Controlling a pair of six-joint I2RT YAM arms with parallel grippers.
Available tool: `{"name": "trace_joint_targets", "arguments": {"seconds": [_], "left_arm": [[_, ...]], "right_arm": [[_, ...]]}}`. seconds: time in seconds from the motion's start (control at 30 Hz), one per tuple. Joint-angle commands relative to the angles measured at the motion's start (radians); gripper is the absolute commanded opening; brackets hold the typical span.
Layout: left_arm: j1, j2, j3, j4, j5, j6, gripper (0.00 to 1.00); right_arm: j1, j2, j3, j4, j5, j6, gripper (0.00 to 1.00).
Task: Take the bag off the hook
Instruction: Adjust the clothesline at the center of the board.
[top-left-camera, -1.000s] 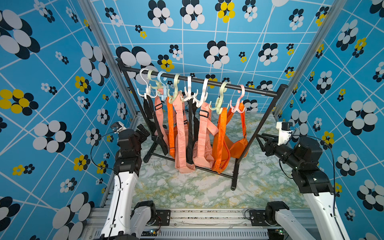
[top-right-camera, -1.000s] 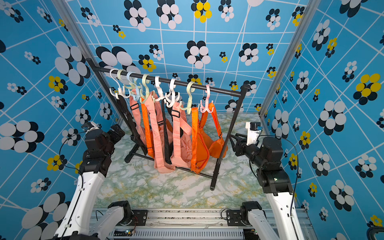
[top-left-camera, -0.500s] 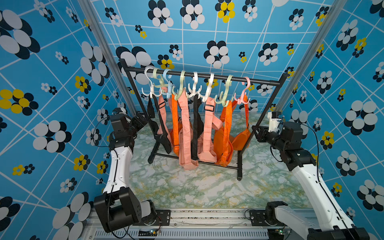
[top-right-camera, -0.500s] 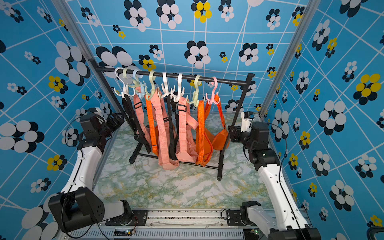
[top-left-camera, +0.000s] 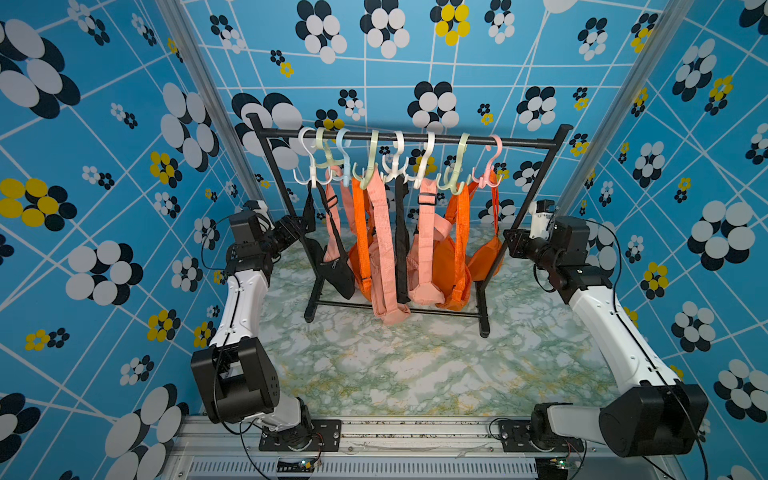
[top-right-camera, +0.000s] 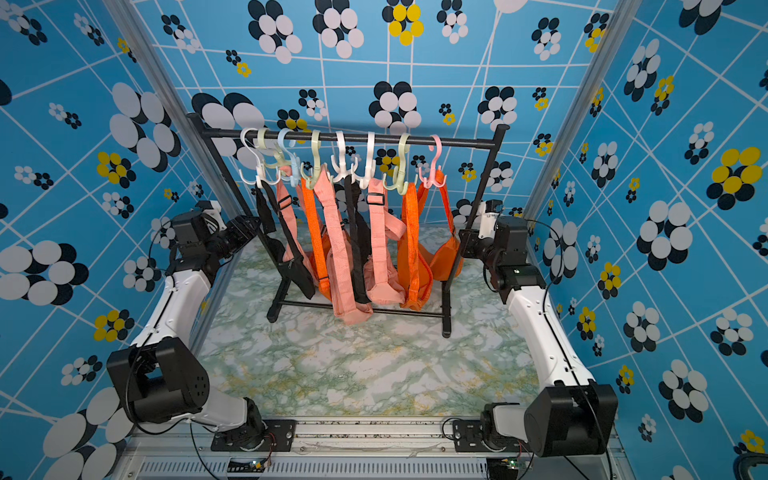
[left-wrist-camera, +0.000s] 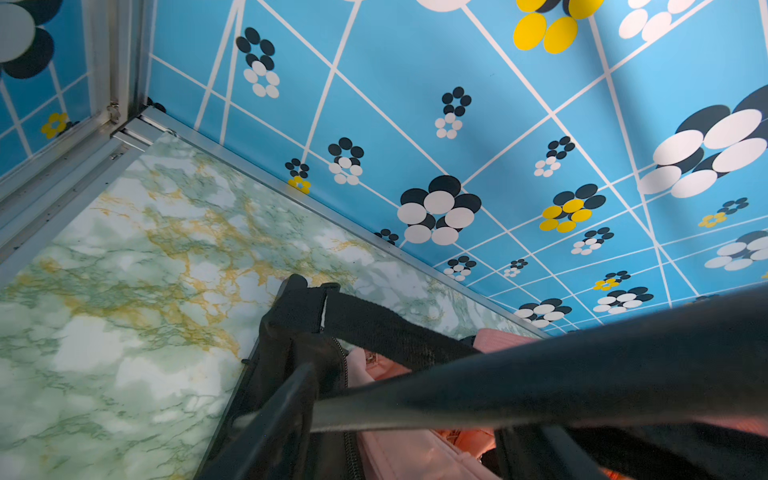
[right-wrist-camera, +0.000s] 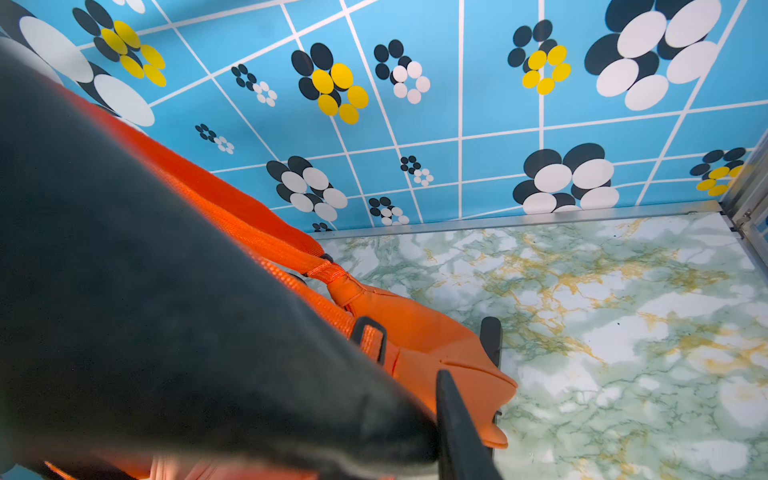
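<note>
The marble desk in front is bare, with no bag set down on it. Further in, the left hand sits at the left post of the rack, just beside the black bag, and the right hand sits at the right post, just beside the orange bag — the wrist views show the posts and bags close by, and the left hand is partly open, but I cannot tell whether it is closing, or whether the right hand is open, closed or gripping anything. Beyond, every bag hangs by its strap from the pastel hooks on the top rail, so I judge the task barely begun — gripping a strap, lifting it clear and carrying the bag away are all left.
</note>
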Motion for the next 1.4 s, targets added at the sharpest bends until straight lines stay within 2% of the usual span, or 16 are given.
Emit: {"name": "trace_joint_targets", "arguments": {"seconds": [0.0, 0.43, 0.8, 1.1, 1.13, 1.2, 1.23, 1.3, 1.37], "left_arm": [[-0.028, 0.046, 0.073, -0.007, -0.035, 0.044, 0.65], [-0.155, 0.252, 0.312, -0.076, -0.072, 0.109, 0.48], [-0.211, 0.352, 0.414, -0.054, -0.080, 0.091, 0.47], [-0.244, 0.393, 0.457, -0.055, -0.092, 0.090, 0.47], [-0.246, 0.388, 0.457, -0.056, -0.091, 0.091, 0.50], [-0.250, 0.373, 0.453, -0.061, -0.085, 0.096, 0.68], [-0.252, 0.362, 0.452, -0.066, -0.083, 0.099, 0.74], [-0.256, 0.326, 0.436, -0.079, -0.088, 0.110, 0.80], [-0.260, 0.280, 0.400, -0.082, -0.103, 0.124, 0.84]], "right_arm": [[-0.041, 0.054, 0.049, 0.046, -0.051, 0.073, 0.22], [-0.108, 0.312, 0.310, 0.019, -0.156, 0.087, 0.16], [-0.168, 0.551, 0.597, -0.068, -0.235, 0.108, 0.14], [-0.192, 0.612, 0.691, -0.081, -0.255, 0.136, 0.15], [-0.192, 0.608, 0.690, -0.085, -0.255, 0.134, 0.15], [-0.194, 0.595, 0.689, -0.094, -0.256, 0.132, 0.20], [-0.194, 0.586, 0.686, -0.103, -0.258, 0.129, 0.23], [-0.194, 0.555, 0.674, -0.129, -0.250, 0.118, 0.33], [-0.195, 0.515, 0.638, -0.136, -0.237, 0.114, 0.49]]}}
